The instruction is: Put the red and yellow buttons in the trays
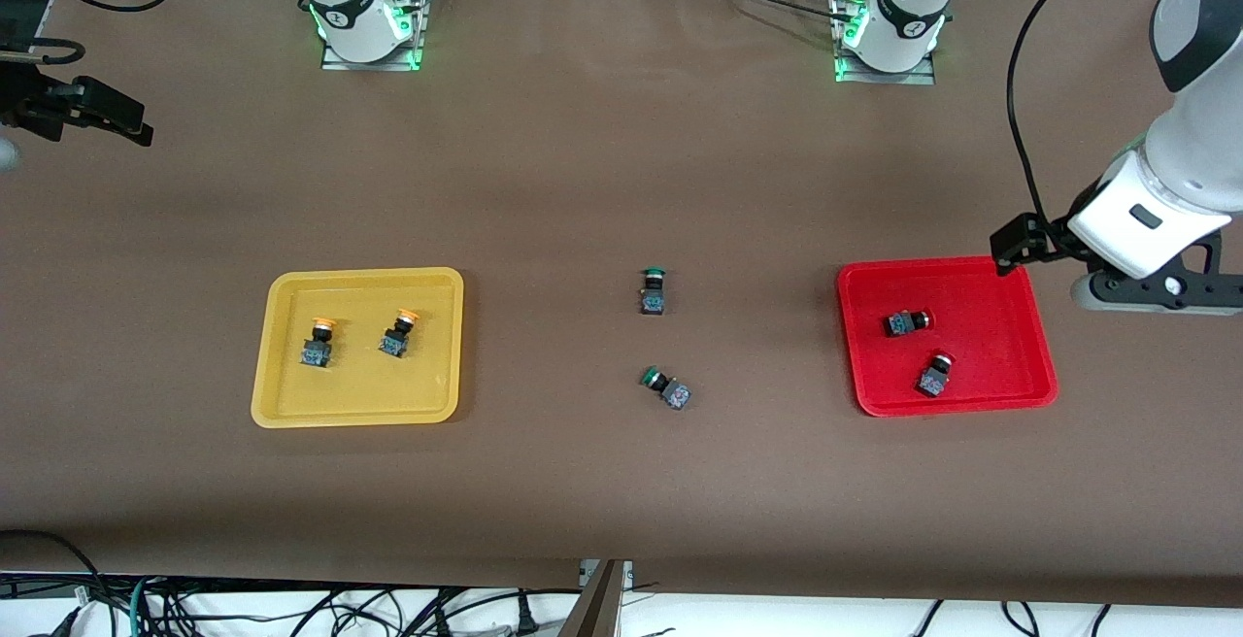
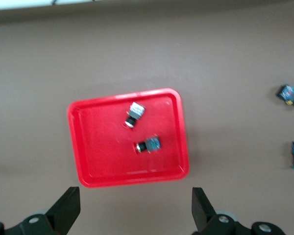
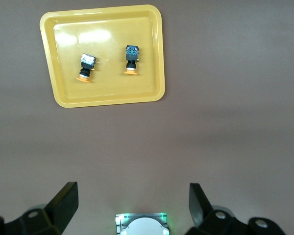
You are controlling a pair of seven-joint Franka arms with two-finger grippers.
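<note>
Brown-covered table (image 1: 583, 161), black cables (image 1: 291, 608) on pale floor below its near edge, metal framing along the top

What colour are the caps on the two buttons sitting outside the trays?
Green, on both loose buttons; clearest in the front view.

place: robotics lab | cues: brown table (image 1: 602, 181); loose cables (image 1: 291, 613)
</note>
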